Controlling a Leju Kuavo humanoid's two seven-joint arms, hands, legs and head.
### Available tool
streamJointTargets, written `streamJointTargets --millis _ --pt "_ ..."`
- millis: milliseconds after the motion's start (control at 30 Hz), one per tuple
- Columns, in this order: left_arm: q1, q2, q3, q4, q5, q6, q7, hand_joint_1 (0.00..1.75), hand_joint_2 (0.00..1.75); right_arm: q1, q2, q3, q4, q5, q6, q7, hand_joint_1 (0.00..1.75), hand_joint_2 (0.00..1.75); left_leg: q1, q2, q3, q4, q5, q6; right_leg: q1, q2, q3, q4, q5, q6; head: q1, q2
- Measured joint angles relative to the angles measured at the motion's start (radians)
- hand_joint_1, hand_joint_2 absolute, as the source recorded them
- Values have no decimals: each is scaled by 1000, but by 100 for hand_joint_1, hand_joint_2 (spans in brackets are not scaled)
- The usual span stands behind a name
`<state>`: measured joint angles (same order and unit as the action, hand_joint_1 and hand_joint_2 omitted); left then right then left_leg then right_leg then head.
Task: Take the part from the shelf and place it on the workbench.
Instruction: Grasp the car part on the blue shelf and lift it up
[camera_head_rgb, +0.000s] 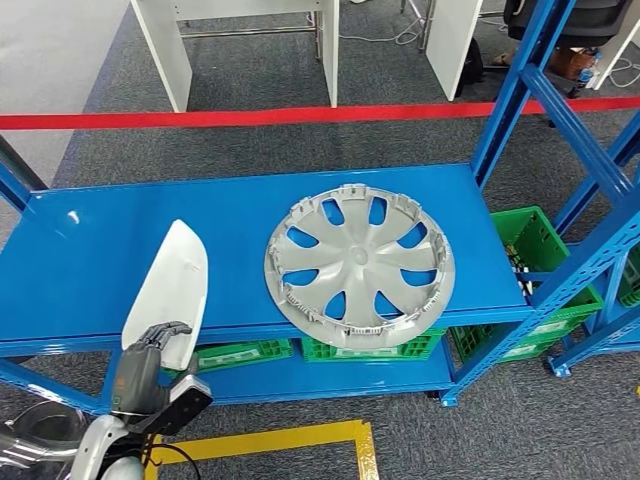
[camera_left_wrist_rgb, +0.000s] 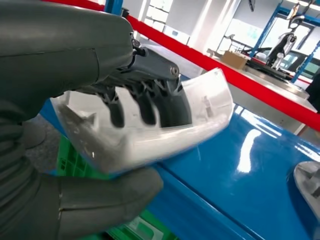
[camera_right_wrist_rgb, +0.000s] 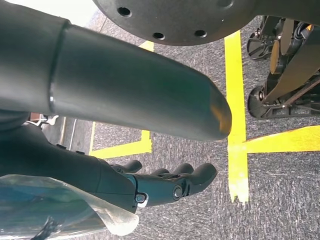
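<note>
**White part is in the left hand, at the front edge of the shelf**

The left hand (camera_head_rgb: 149, 362) holds the white plastic part (camera_head_rgb: 169, 290) at its near end. In the left wrist view the dark fingers (camera_left_wrist_rgb: 145, 102) curl over the hollow inner side and the thick thumb (camera_left_wrist_rgb: 113, 192) presses from the other side, so the part is clamped between them. The long axis of the part runs away from the hand, up and across the front edge of the blue shelf (camera_head_rgb: 98, 250); the far end is over the shelf board. Whether it touches the board, I cannot tell.

The right hand (camera_right_wrist_rgb: 166, 182) hangs over the grey carpet with yellow floor lines (camera_right_wrist_rgb: 236, 100); its fingers are loosely extended and hold nothing.

To the right on the shelf lies a silver wheel cover (camera_head_rgb: 361, 264), apart from the part. Green crates (camera_head_rgb: 540, 250) stand below. I judge that the next move is to lift the part clear and carry it away; the workbench is not seen here.
</note>
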<state>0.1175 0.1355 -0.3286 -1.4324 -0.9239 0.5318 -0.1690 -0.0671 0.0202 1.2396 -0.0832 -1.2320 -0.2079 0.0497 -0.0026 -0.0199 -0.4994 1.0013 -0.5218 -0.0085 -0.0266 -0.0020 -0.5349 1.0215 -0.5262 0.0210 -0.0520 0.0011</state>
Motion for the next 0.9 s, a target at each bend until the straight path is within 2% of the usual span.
streamJointTargets --millis 533,700,900 --pt "3 9 1 -48 -27 38 2 175 175 0 0 2 0 -8 0 -3 0 0 0 0 0 0 0 0 0 0 1 0 0 0 0 0" --pt "6 18 6 -66 -117 97 12 175 175 0 0 6 0 -17 0 -1 0 0 0 0 0 0 0 0 0 0 0 0 0 0 0 0" --pt "13 51 38 -140 -281 156 49 175 175 -1 0 17 0 -24 0 2 0 0 0 0 0 0 0 0 0 0 0 0 0 0 0 0"
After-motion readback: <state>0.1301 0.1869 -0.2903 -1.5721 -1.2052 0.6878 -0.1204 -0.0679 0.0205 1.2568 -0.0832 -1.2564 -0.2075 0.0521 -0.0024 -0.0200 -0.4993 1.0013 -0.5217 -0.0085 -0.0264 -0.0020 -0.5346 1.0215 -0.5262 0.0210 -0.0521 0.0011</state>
